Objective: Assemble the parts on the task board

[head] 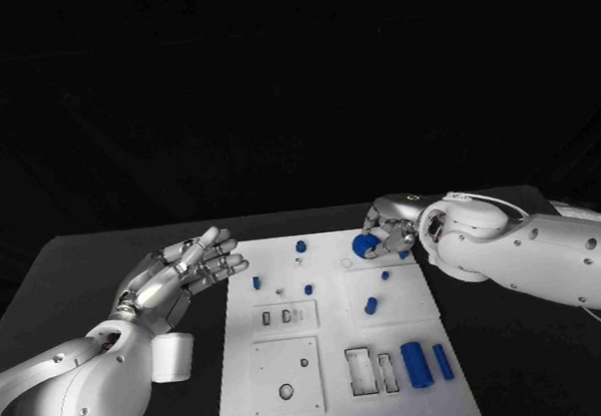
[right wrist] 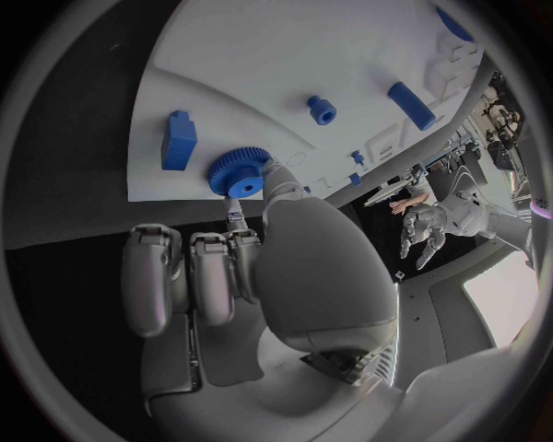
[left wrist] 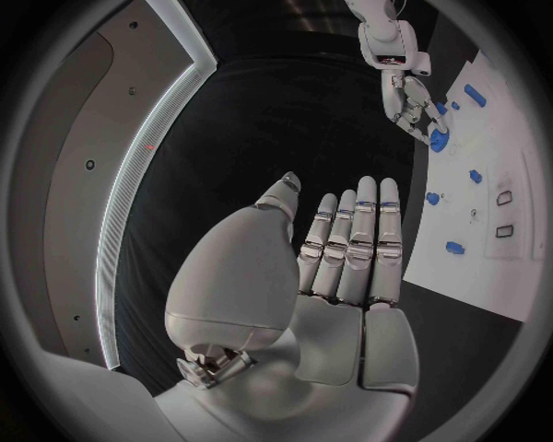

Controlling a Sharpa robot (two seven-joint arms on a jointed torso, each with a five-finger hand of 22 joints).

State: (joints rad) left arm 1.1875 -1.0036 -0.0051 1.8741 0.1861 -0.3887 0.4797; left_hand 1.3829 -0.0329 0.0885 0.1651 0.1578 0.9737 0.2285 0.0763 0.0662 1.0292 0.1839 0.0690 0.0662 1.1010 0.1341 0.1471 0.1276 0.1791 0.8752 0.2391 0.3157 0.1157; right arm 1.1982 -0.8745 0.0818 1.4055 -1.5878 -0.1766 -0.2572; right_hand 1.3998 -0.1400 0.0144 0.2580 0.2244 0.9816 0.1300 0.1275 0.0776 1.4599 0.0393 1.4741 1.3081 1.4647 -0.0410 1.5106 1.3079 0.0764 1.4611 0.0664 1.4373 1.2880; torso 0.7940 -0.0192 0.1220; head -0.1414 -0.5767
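On the task board (head: 339,364), the gear (head: 364,245) sits at its far right corner, two cylinders (head: 415,364) near its front right.

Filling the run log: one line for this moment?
right hand: holds blue gear at task board far edge | left hand: open, beside board

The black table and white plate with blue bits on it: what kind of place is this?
Probably a robotics test lab. A white task board with small blue parts lies on a black table, the right hand holds a blue gear, and the left hand hovers open beside the board.
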